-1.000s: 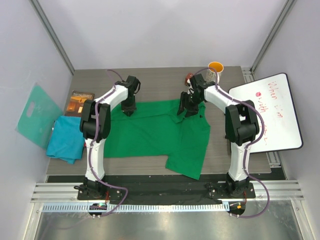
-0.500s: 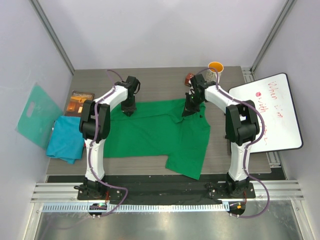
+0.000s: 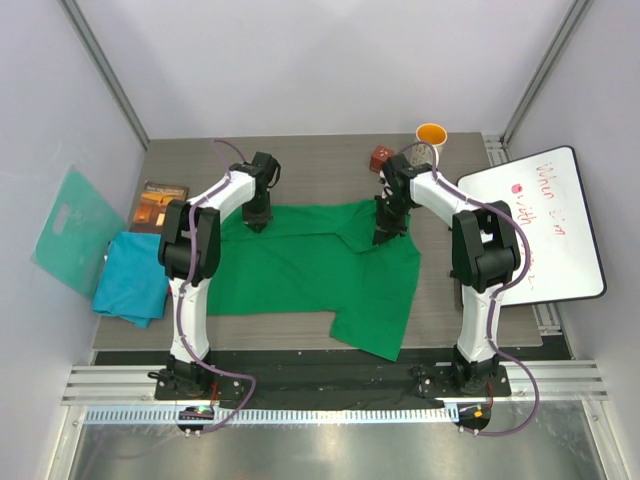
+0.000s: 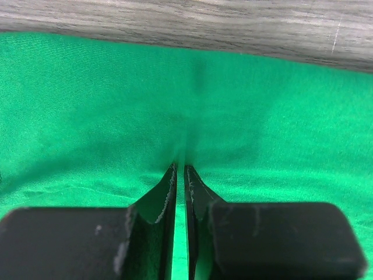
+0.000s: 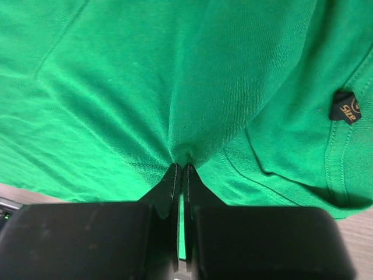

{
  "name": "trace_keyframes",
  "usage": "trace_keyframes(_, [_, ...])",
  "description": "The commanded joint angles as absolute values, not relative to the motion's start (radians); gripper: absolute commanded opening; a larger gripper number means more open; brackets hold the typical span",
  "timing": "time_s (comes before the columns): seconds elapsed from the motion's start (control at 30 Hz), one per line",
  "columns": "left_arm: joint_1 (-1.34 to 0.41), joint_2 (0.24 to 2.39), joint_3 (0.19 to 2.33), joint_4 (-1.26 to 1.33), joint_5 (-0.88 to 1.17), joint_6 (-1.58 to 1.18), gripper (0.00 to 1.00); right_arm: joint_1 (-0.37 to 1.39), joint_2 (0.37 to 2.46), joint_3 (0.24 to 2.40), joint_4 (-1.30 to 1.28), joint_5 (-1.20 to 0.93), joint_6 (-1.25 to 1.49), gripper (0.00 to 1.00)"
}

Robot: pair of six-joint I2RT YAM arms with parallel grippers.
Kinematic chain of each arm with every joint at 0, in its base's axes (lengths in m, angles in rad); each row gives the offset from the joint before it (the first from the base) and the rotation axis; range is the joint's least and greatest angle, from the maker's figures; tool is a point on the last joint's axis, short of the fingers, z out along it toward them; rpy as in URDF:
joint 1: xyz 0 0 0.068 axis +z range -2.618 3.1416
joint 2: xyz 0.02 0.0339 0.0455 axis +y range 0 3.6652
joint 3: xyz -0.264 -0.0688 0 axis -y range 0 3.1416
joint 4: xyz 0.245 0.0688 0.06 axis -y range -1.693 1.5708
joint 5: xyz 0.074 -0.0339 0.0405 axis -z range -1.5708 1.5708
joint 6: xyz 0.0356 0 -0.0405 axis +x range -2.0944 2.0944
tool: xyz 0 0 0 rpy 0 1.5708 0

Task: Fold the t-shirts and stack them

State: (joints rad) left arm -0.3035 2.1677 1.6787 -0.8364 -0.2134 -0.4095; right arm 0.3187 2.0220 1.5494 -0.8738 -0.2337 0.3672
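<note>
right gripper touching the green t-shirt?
Touching. Right wrist view: the right gripper is shut on a pinched fold of the green t-shirt, cloth puckering at its tips.

A grey wood-grain worktop (image 3: 320,165) fills the frame's middle. Pale walls (image 3: 330,60) enclose it. A brushed metal sheet (image 3: 330,450) spans the bottom edge.

Seeing the bright green t-shirt (image 3: 300,270) lying spread and wrinkled across the middle of the table (image 3: 320,160), one flap reaching toward the near edge on the right, its far edge being pinched by the left gripper (image 4: 180,175) and the right gripper (image 5: 182,169). Seeing the teal-blue t-shirt (image 3: 130,280) lying bunched at the left edge, not touching it.
</note>
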Motion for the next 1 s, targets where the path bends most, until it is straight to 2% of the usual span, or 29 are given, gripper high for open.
trace_keyframes(0.0, [-0.302, 2.210, 1.654, -0.876, -0.186, -0.399, 0.09, 0.319, 1.970, 1.535, -0.934, -0.216, 0.350, 0.07])
trace_keyframes(0.1, [-0.302, 2.212, 1.657, -0.877, -0.186, -0.396, 0.09, 0.319, 1.976, 1.545, -0.940, -0.210, 0.357, 0.09])
trace_keyframes(0.23, [-0.302, 2.212, 1.655, -0.877, -0.186, -0.396, 0.09, 0.325, 2.000, 1.562, -0.972, -0.210, 0.362, 0.23])
trace_keyframes(0.4, [-0.302, 2.212, 1.655, -0.876, -0.187, -0.394, 0.09, 0.327, 1.954, 1.583, -0.977, -0.146, 0.368, 0.25])
trace_keyframes(0.63, [-0.302, 2.206, 1.658, -0.879, -0.183, -0.393, 0.09, 0.301, 1.910, 1.644, -0.951, -0.049, 0.370, 0.33])
trace_keyframes(0.97, [-0.302, 2.191, 1.654, -0.890, -0.178, -0.388, 0.09, 0.278, 2.059, 1.716, -0.885, -0.020, 0.341, 0.35])
